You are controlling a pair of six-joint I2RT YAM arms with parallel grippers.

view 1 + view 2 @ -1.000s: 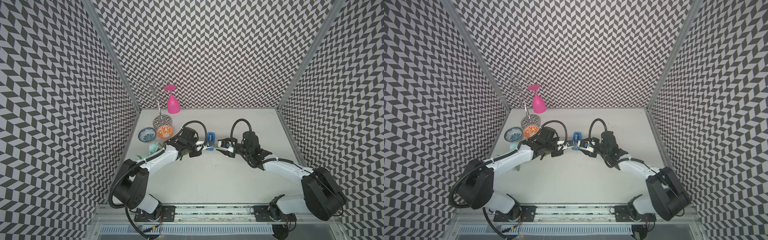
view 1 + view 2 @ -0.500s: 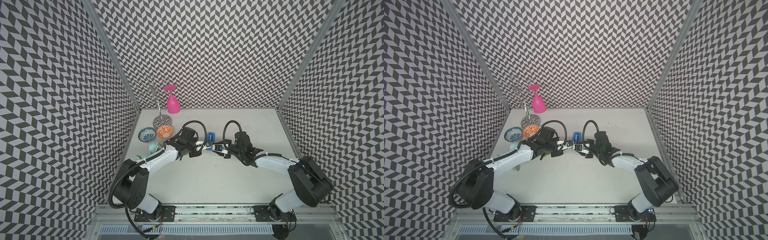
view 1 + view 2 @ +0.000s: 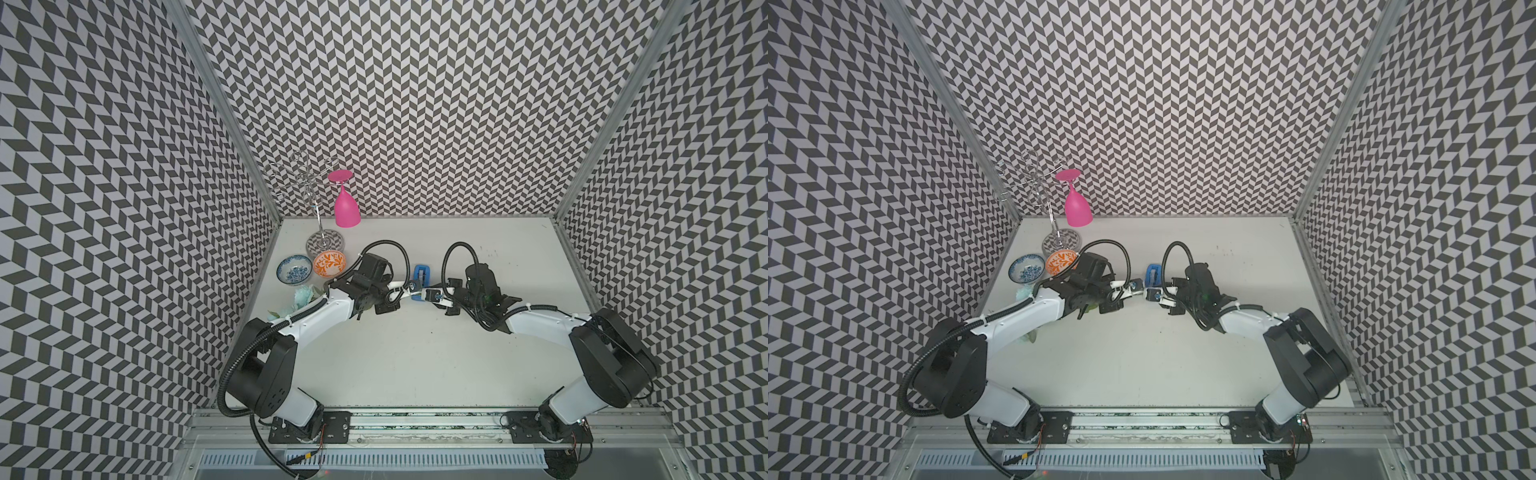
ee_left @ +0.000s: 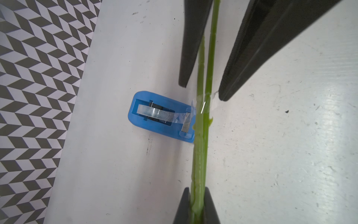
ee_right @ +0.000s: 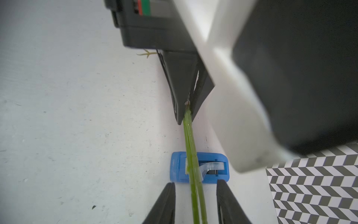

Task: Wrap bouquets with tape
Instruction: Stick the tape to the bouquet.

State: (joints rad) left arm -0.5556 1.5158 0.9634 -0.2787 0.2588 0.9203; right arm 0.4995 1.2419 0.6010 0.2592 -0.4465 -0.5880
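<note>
Two green stems (image 4: 201,135) of the bouquet are held clenched between the left fingers (image 4: 196,205), seen in the left wrist view. The right fingers (image 5: 195,201) are spread, with the stems running through the gap untouched on both sides; nothing is grasped by them. The blooms (image 3: 302,297) lie on the table (image 3: 415,365) under the left arm, near the orange bowl (image 3: 329,263) and the blue-patterned bowl (image 3: 294,270).

The blue tape dispenser (image 4: 155,114) sits flat on the table just under the stems, between the two arms in both top views (image 3: 1153,274). A clear strip of tape (image 4: 201,104) is drawn from the roll over the cutter and is stuck across the stems; it looks uncut.

Risks, judged from here:
- The strip is still joined to the roll, so if the stems are lifted or turned, the light dispenser may be dragged or tipped instead of tape being fed out.
- The loose tape end beside the right finger could stick to that finger when it is closed, and the strip would be peeled off the stems.
- With only one end pinched, the two stems may splay or twist, so the wrap would be left loose or would catch one stem only.
- If the right fingers are closed off-centre, one stem may be pushed out of the gap.
</note>
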